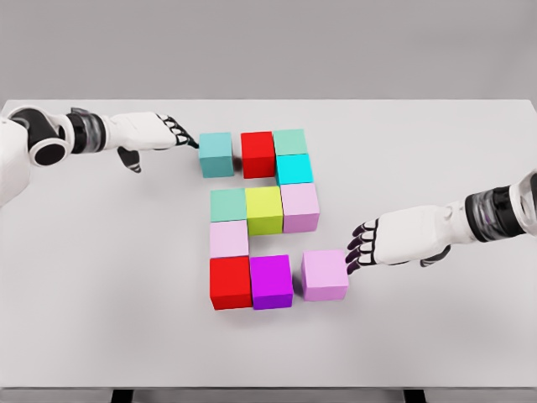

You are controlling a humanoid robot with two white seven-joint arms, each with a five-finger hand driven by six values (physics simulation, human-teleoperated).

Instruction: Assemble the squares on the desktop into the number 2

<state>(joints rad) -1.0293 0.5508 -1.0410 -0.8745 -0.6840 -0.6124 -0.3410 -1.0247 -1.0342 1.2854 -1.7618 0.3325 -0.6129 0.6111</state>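
Eleven cubes sat on the white desktop when I checked the head view, already laid out in the shape of a 2 near its middle. The top row ran from a teal cube, set slightly apart, to a red cube, a green cube and a cyan cube just below it. The middle row read sea-green cube, yellow-green cube, pale lilac cube; a pale pink cube dropped from its left end to the bottom row of a second red cube, a magenta cube and a violet cube, which stood a small gap away from the magenta one. My left hand lay flat with fingers extended, holding nothing, fingertips just beside the teal cube's left face. My right hand was likewise released, fingers loosely spread, its fingertips at the violet cube's right face. I had wide bare surface on both flanks and toward the near edge; the far edge ran closer to the top row.
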